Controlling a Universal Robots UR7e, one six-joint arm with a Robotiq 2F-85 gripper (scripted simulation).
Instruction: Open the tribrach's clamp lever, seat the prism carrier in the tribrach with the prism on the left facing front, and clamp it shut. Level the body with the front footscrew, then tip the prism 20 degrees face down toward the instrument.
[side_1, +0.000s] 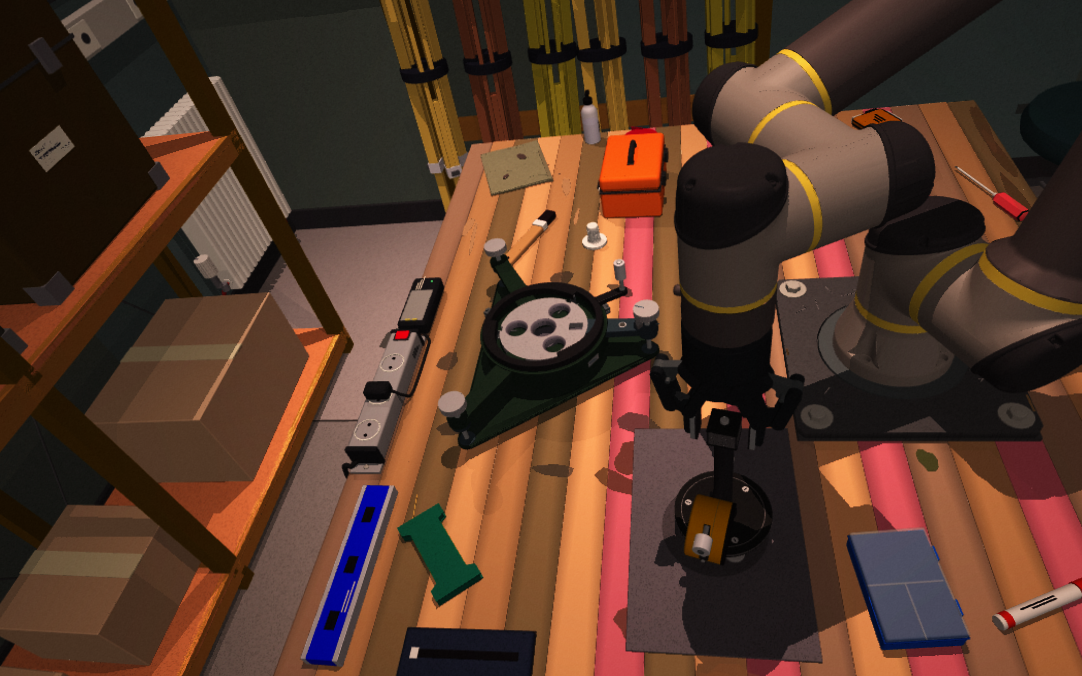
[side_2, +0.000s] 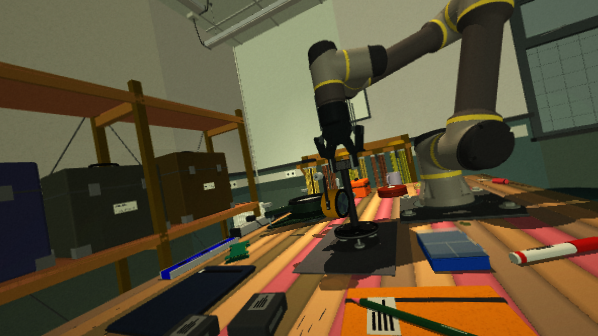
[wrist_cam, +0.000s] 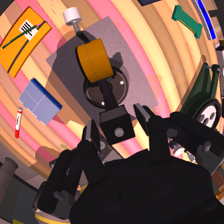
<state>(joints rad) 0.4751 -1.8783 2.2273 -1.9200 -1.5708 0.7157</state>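
Note:
The prism carrier's (side_1: 721, 501) round base is partly hidden behind its own post and orange prism (side_1: 706, 532); it stands upright on a grey mat right of the tribrach. My gripper (side_1: 724, 426) is open around the black block at the top of the carrier's post (wrist_cam: 117, 127), one finger on either side of it. The dark green tribrach (side_1: 547, 343) sits mid-table to the left, its round socket empty, with footscrew knobs at its corners and its clamp lever (side_1: 619, 279) at the back right.
Behind the work stand an orange case (side_1: 633, 174), a white bottle and tripod legs. My arm's base plate (side_1: 901, 375) is to the right. A green bracket (side_1: 439, 552), blue level (side_1: 351, 574) and power strip (side_1: 383, 398) lie left; a blue notebook (side_1: 907, 588) and marker lie right.

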